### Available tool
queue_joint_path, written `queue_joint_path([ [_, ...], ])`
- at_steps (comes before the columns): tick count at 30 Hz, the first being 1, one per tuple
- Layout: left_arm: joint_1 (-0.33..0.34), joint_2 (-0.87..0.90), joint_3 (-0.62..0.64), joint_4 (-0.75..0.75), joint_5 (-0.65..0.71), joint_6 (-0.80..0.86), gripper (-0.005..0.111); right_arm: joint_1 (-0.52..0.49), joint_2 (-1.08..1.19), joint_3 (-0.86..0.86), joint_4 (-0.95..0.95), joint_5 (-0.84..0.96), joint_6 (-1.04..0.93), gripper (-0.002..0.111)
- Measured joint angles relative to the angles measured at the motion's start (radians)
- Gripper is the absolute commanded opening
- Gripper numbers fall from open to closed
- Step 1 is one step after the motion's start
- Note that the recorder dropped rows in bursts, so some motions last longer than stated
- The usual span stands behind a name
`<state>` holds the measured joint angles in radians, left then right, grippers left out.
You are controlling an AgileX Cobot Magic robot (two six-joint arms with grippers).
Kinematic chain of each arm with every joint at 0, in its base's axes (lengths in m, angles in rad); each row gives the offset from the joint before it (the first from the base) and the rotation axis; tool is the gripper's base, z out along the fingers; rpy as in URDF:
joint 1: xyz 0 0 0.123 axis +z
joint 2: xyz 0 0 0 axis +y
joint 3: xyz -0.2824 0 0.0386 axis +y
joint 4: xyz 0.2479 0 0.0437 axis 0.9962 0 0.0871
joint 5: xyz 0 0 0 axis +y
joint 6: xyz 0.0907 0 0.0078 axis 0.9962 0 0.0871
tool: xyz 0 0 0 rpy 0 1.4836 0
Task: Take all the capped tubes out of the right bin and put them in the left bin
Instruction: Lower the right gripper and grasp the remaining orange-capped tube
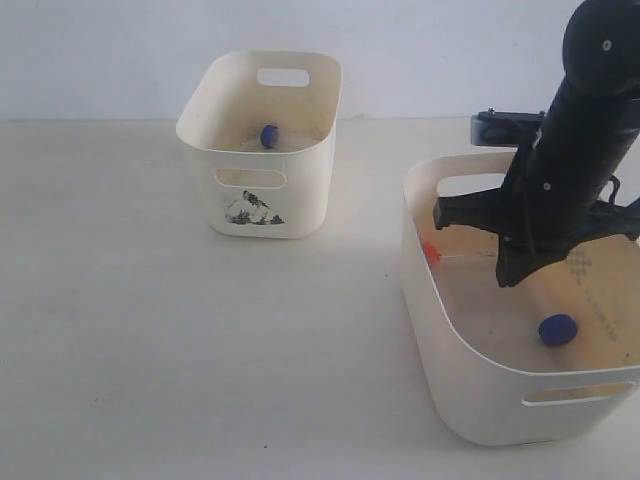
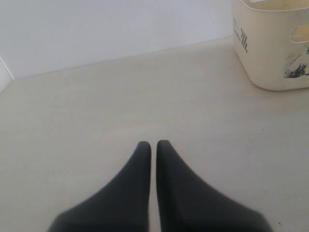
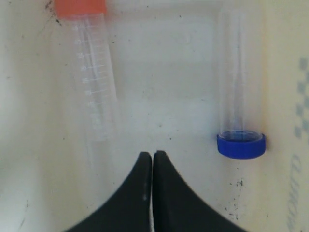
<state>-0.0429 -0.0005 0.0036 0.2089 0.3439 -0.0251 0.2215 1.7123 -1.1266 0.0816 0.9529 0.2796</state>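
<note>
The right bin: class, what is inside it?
Inside the right bin lie an orange-capped tube and a blue-capped tube, with the shut right end effector between them. The arm covers part of the floor.

Bare right bin (image 3: 164,72) floor between orange-capped tube (image 3: 91,82), blue-capped tube (image 3: 240,87).

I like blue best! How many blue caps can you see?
2. One blue cap lies in the left bin; the other lies in the right bin. The arm covers part of that bin, so more may be hidden.
</note>
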Motion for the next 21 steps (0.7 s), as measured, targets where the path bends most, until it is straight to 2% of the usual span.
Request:
queue_joint_path([
  [21, 0.000, 0.000, 0.000, 0.000, 0.000, 0.000, 0.004, 0.000, 0.115, 0.000, 0.007, -0.014, -0.023, -0.001],
])
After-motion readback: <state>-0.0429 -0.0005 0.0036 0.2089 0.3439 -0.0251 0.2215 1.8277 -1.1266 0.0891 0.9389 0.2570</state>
